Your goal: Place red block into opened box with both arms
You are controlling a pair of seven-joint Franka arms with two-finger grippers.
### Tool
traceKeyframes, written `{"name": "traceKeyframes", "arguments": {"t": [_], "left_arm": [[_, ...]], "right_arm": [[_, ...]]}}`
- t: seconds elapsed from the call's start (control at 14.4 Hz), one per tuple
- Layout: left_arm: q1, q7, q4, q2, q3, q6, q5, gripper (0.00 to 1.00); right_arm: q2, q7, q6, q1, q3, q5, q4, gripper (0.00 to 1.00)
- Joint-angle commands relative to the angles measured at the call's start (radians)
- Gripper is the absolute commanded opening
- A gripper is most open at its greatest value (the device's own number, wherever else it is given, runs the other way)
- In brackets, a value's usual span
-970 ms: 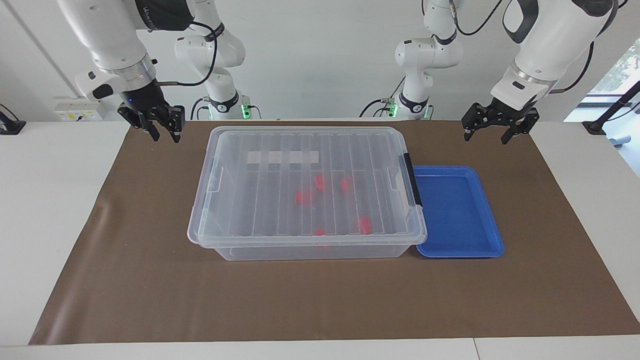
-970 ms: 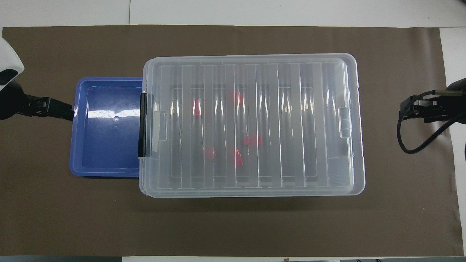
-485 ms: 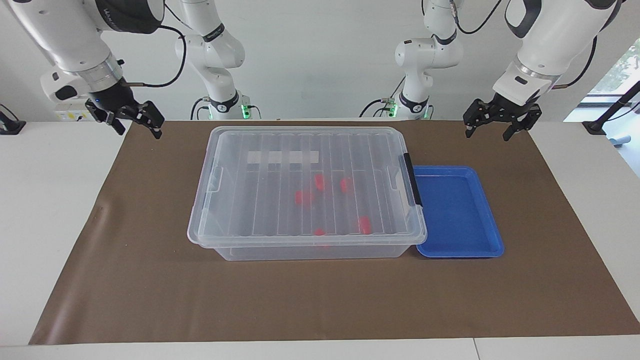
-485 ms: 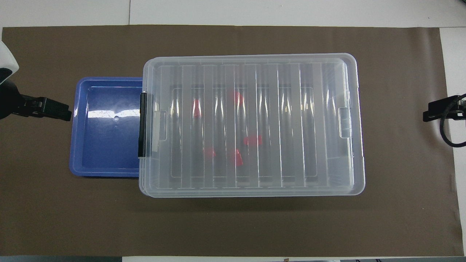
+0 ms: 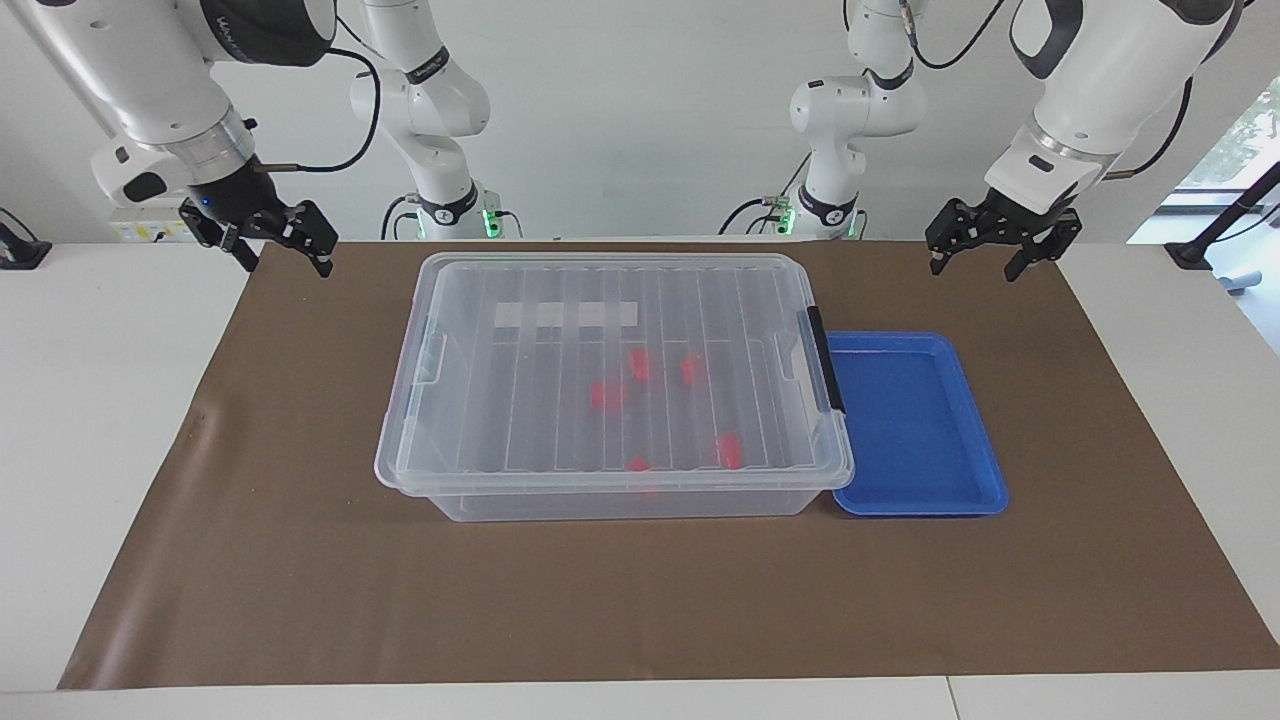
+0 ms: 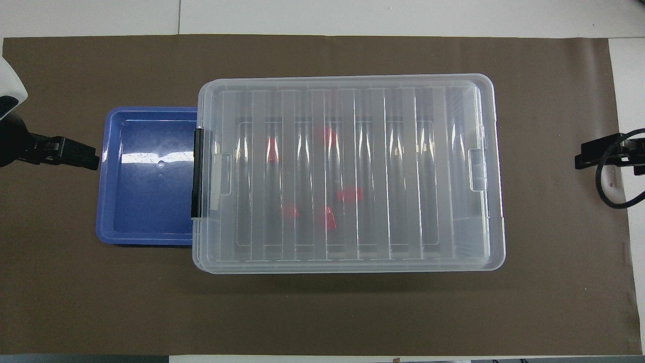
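The box (image 5: 520, 420) (image 6: 443, 252) stands mid-table with its ribbed clear lid (image 5: 560, 290) lying shut on top. Several red blocks (image 5: 607, 394) (image 6: 349, 194) show through the lid, resting on the box floor. My right gripper (image 5: 285, 262) (image 6: 587, 160) hangs open and empty over the brown mat's edge, at the right arm's end, apart from the box. My left gripper (image 5: 973, 268) (image 6: 83, 155) hangs open and empty over the mat at the left arm's end, just off the blue tray.
A shallow blue tray (image 5: 975, 490) (image 6: 103, 201) lies against the box on the left arm's side, with nothing in it. A brown mat (image 5: 640, 600) covers the table. Two slimmer white arms (image 5: 440, 110) stand at the robots' end.
My right gripper drew away from the box's corner toward the table's end, and its jaws spread wider. The left gripper lifted slightly. Box and blocks stayed put.
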Motion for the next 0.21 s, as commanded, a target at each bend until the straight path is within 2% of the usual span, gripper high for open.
{"name": "traceKeyframes", "arguments": {"t": [0.0, 0.14], "left_arm": [[0.011, 0.005, -0.016, -0.018, -0.002, -0.008, 0.007, 1.0], [0.011, 0.005, -0.016, -0.018, 0.0, -0.006, 0.009, 1.0]], "right_arm": [[0.003, -0.029, -0.007, -0.008, 0.004, 0.013, 0.007, 1.0], [0.003, -0.029, -0.006, -0.008, 0.004, 0.013, 0.007, 1.0]]}}
